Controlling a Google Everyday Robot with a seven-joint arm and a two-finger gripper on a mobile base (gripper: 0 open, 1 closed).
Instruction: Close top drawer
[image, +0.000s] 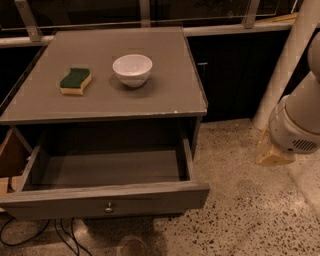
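Top drawer (105, 200) stands open, hand (272, 154) well apart rightward

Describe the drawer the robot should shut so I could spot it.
Find the grey cabinet with a white bowl and sponge on top; the gripper hangs to its right. The top drawer juts out open just beneath that top. Its wide front bears one small round knob at centre.

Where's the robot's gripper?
The gripper is at the right of the camera view, low over the floor, apart from the open top drawer.
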